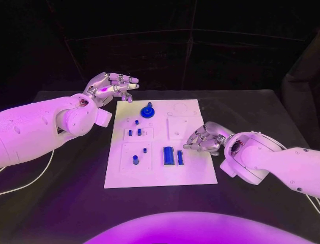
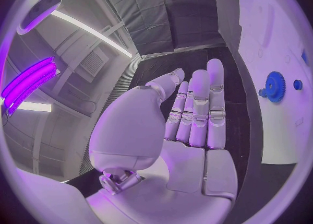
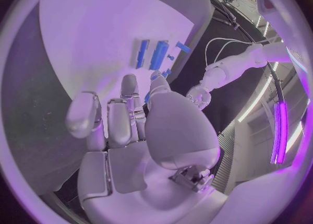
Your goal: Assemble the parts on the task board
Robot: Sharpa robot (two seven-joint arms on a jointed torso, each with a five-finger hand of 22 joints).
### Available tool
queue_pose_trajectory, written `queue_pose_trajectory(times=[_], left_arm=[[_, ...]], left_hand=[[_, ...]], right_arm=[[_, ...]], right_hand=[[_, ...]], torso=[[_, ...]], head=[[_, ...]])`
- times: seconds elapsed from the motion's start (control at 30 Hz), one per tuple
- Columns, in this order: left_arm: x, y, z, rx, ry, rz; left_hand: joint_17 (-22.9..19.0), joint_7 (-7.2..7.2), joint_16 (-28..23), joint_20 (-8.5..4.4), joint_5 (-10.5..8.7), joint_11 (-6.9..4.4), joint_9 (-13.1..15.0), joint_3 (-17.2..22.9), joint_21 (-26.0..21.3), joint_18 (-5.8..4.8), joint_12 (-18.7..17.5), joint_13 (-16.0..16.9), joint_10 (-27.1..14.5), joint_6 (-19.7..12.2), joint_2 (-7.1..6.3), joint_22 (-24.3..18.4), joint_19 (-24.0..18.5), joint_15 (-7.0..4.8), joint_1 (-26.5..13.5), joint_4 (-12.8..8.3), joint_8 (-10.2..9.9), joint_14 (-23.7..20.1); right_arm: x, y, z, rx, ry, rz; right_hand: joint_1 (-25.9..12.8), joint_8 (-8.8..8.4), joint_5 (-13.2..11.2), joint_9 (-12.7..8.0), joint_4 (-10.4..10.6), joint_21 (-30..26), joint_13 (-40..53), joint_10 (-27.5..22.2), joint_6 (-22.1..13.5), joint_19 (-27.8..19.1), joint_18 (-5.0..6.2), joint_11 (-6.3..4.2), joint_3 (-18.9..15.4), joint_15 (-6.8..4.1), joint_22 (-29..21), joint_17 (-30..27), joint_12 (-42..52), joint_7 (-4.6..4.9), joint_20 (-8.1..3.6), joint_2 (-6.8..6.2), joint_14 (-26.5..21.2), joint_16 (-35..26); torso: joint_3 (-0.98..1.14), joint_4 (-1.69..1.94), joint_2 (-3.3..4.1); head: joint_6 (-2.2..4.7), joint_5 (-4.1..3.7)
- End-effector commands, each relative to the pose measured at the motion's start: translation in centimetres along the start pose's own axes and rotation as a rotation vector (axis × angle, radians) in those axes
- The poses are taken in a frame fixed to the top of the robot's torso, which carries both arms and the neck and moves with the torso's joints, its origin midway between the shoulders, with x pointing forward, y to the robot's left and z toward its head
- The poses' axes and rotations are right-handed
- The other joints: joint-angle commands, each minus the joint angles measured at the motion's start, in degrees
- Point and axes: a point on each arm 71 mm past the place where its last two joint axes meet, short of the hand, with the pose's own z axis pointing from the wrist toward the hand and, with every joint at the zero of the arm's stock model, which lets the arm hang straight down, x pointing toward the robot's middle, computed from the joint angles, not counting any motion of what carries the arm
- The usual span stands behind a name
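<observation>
The white task board [image 1: 193,170] lies mid-table. On it are a blue gear [image 1: 147,111], small blue pegs [image 1: 134,132], two more pegs [image 1: 136,160] and two blue blocks [image 1: 169,155]. My left hand [image 1: 112,87] hovers off the board's far left corner, fingers straight and together, holding nothing; its wrist view shows the hand [image 2: 195,114] with the gear [image 2: 274,86] beside it. My right hand [image 1: 206,138] is over the board's right edge with its fingers curled in. In its wrist view a sliver of a blue part [image 3: 148,97] on the board shows between the thumb and a finger of the right hand [image 3: 137,119], which holds nothing.
The black table [image 1: 71,193] surrounds the board. A white cable [image 1: 28,183] trails from my left arm across the near left. The board's far right part has pale raised plates [image 1: 178,124] with no blue parts on them.
</observation>
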Motion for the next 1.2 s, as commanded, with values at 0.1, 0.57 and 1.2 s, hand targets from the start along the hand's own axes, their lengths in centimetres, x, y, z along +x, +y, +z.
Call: queue_pose_trajectory(times=[0.1,0.57,1.2], left_arm=[[-0.2,0.0,0.5,0.021,-0.061,-0.065],[-1.1,2.5,2.2,0.026,-0.194,-0.091],[0.3,4.1,2.4,-0.003,-0.236,-0.074]], left_hand=[[-2.0,-1.0,-4.0,0.23,0.07,-0.49,-0.1,-1.4,-3.1,0.83,1.1,0.0,0.5,-0.8,-0.22,-1.7,-3.4,0.06,-1.5,0.8,0.4,-4.3],[-17.6,-2.31,-40.4,8.41,0.06,3.03,-0.2,-4.6,-28.6,0.94,-8.4,-0.4,0.4,-1.3,-0.12,-21.1,-25.3,6.86,-1.7,3.4,-2.7,-14.7],[-23.9,-5.92,-53.5,1.53,-6.66,-1.53,-4.0,-15.6,-33.1,-3.53,-16.9,-4.0,-25.3,-25.0,5.39,-33.1,-42.6,3.05,-33.6,5.1,-9.3,-36.3]], right_arm=[[-4.3,0.3,2.3,-0.253,-0.07,0.422],[-8.1,-0.9,8.4,-0.38,-0.16,0.68],[-8.0,-0.9,10.0,-0.344,-0.22,0.672]], right_hand=[[5.0,-2.26,-2.6,-2.1,-1.9,-23.7,-12.2,-9.1,-1.8,-14.8,2.92,3.39,0.3,3.5,-25.6,-26.8,-14.4,2.89,2.65,1.21,-13.8,-28.8],[8.1,-7.87,-6.0,-10.7,-11.7,-55.1,-38.9,-8.2,0.2,-18.7,3.52,7.08,0.2,9.78,-46.3,-50.9,-27.9,4.26,9.44,4.24,-21.8,-62.4],[-31.5,-11.52,-9.0,-19.3,-11.3,-63.5,-48.4,-33.8,-23.5,-39.5,-1.05,2.86,4.1,2.72,-53.7,-58.6,-31.5,-0.52,3.04,-0.07,-44.1,-69.7]], torso=[[-0.48,-0.36,-1.72],[-0.68,-1.06,-4.37],[0.4,0.13,-4.85]], head=[[1.82,-0.36],[6.85,-0.33],[10.45,-0.11]])
